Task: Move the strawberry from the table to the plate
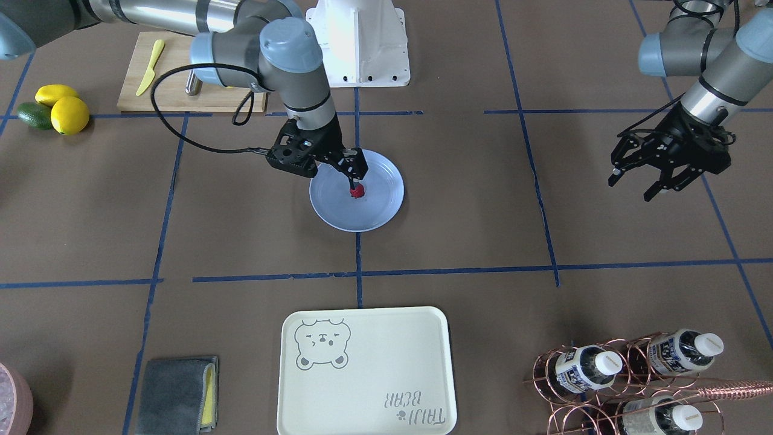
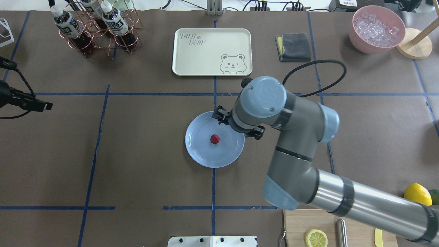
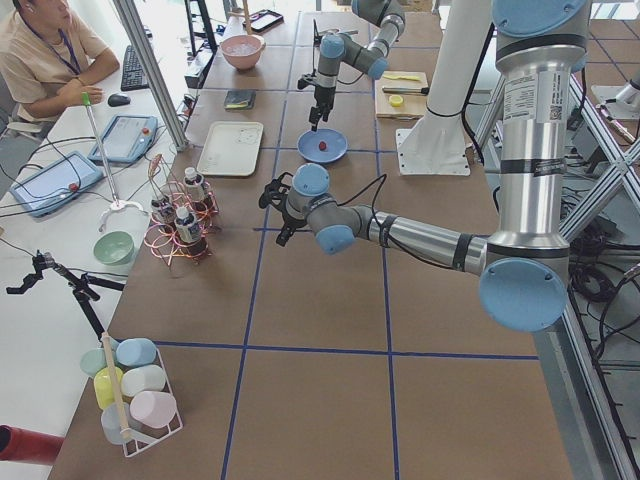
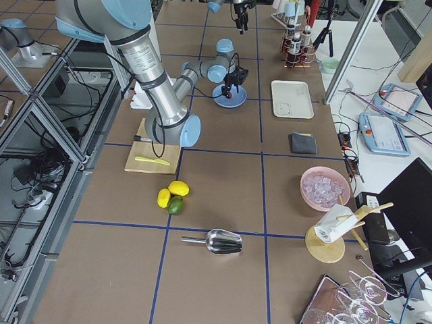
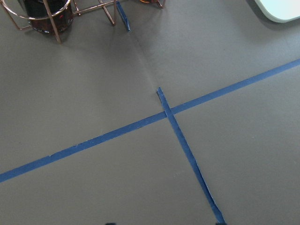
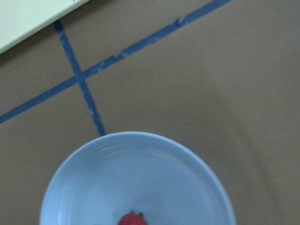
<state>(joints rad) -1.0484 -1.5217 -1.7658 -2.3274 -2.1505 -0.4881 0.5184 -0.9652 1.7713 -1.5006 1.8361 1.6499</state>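
Well off to the left, the left hand (image 1: 633, 187) hangs above the desk (image 2: 137, 154), empty, with its fingers spread wide, far from the task's things.

Toward the middle, the plate (image 2: 197, 156) sits flat across a tape line (image 2: 213, 185). It is on the robot's side of the tray (image 2: 199, 51) and well apart from it. The strawberry (image 2: 215, 139) lies on the plate at about its centre, away from the rim. From above it looks nearly round, so its long axis cannot be told. In the right wrist view only its upper edge shows, with dark green flecks of the cap on the side facing the tray.

Just right of the berry is the right hand (image 1: 356, 177), under a wrist (image 2: 262, 99) that covers the plate's right rim in the overhead view. Its fingers (image 1: 360, 164) slant down over the plate and end well above the berry. From the front the tips seem to meet the berry's top, yet from overhead the berry sits uncovered and apart from them. The fingers overlap in the front view, but they are spread wide apart.

Farther right, a lemon (image 2: 417, 194) lies well in from the desk's edge.
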